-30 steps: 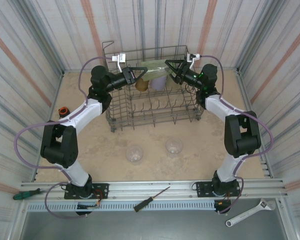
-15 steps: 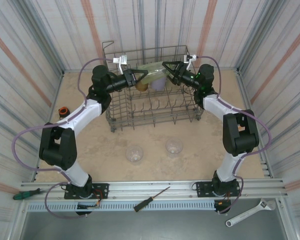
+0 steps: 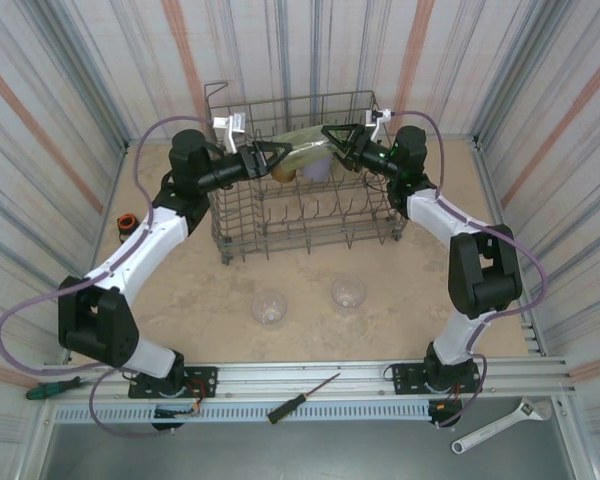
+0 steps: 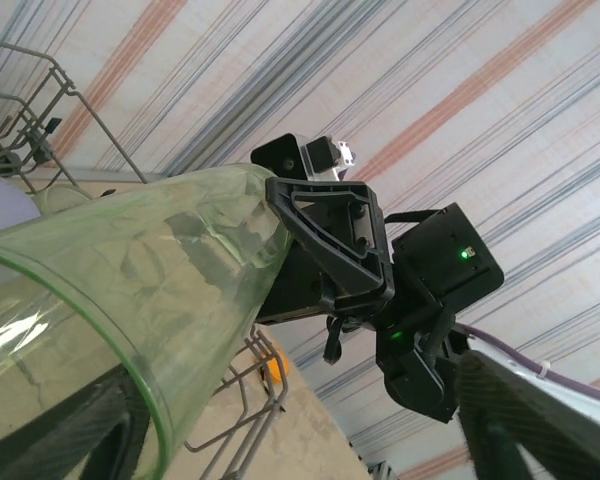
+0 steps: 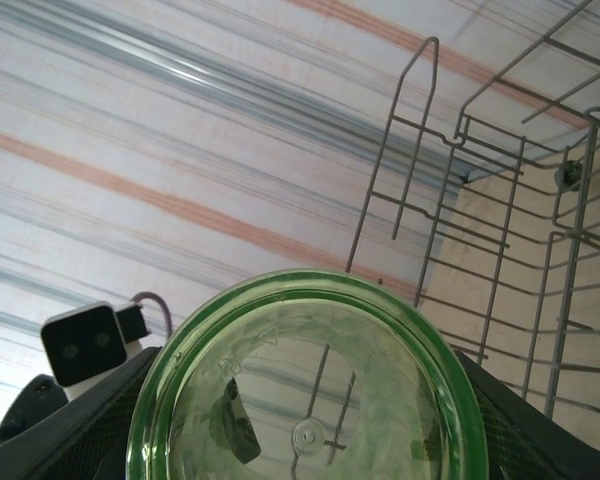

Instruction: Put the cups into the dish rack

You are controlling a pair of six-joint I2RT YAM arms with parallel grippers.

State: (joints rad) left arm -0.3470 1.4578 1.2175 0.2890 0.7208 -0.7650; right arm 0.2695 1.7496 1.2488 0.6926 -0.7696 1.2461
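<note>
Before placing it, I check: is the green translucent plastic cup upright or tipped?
Tipped: the green translucent plastic cup lies horizontally above the grey wire dish rack.

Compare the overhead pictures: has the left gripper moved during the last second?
Yes. The left gripper has pulled back slightly leftward, toward the left wall of the rack and away from its middle.
</note>
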